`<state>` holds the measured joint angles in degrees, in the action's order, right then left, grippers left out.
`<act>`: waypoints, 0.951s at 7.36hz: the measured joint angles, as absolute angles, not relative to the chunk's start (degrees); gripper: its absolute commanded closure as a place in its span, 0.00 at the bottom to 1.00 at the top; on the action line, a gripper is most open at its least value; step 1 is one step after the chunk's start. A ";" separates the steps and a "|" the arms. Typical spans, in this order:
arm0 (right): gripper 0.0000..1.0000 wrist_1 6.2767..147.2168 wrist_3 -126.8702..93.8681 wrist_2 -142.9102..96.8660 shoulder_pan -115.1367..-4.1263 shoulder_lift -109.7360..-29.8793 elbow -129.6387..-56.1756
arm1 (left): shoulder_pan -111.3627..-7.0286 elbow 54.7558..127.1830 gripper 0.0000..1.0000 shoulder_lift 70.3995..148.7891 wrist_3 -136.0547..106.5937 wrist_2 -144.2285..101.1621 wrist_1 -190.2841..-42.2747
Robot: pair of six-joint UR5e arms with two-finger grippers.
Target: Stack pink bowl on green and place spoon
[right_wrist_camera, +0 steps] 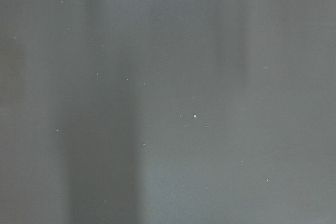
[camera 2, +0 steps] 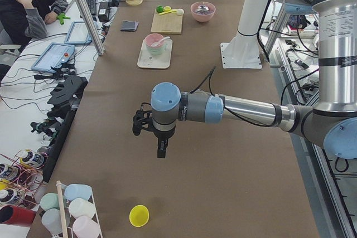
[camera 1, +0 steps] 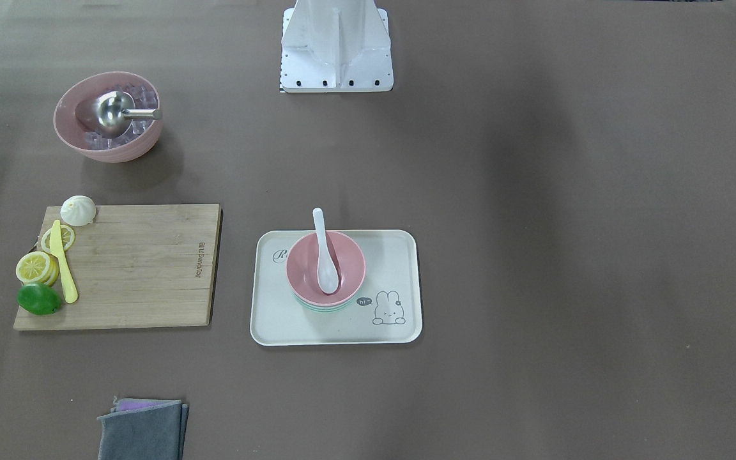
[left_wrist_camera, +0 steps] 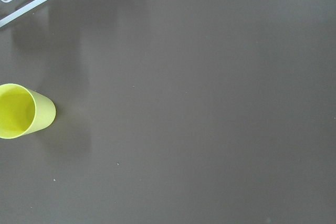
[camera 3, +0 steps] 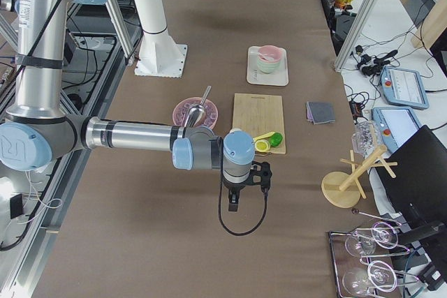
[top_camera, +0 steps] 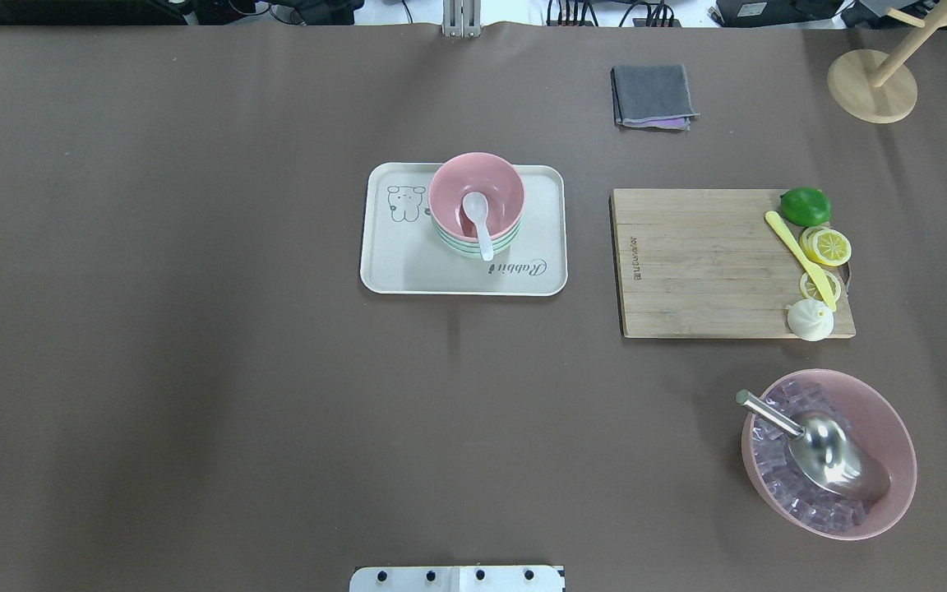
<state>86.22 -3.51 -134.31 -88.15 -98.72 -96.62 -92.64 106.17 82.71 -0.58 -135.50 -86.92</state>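
The small pink bowl [camera 1: 307, 271] sits nested on the mint-green bowls [camera 1: 323, 309], whose rims show beneath it, on a cream rabbit tray [camera 1: 278, 319]. The white spoon [camera 1: 324, 255] lies in the pink bowl, its handle over the rim toward the robot. The stack also shows in the overhead view [top_camera: 449, 193]. My left gripper [camera 2: 161, 151] hangs over bare table far from the tray, seen only in the left side view. My right gripper [camera 3: 232, 204] hangs near the opposite end, seen only in the right side view. I cannot tell whether either is open or shut.
A wooden board [top_camera: 704, 263] holds a lime, lemon slices, a yellow knife and a bun. A larger pink bowl [top_camera: 893, 444] holds ice cubes and a steel scoop. A grey cloth [top_camera: 653, 94] lies beyond the board. A yellow cup [left_wrist_camera: 21, 111] lies below my left wrist.
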 measured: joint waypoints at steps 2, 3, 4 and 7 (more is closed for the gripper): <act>0.00 86.18 -3.44 -134.30 -88.15 -98.83 -96.54 | -92.64 105.98 0.01 82.65 -0.61 -135.42 -86.87; 0.00 86.20 -3.43 -134.30 -88.15 -98.85 -96.48 | -92.64 105.89 0.01 82.63 -0.61 -135.41 -86.85; 0.00 86.21 -3.43 -134.30 -88.15 -98.87 -96.45 | -92.64 105.81 0.01 82.64 -0.61 -135.42 -86.84; 0.00 86.22 -3.43 -134.31 -88.15 -98.88 -96.36 | -92.64 105.51 0.01 82.64 -0.56 -135.42 -86.84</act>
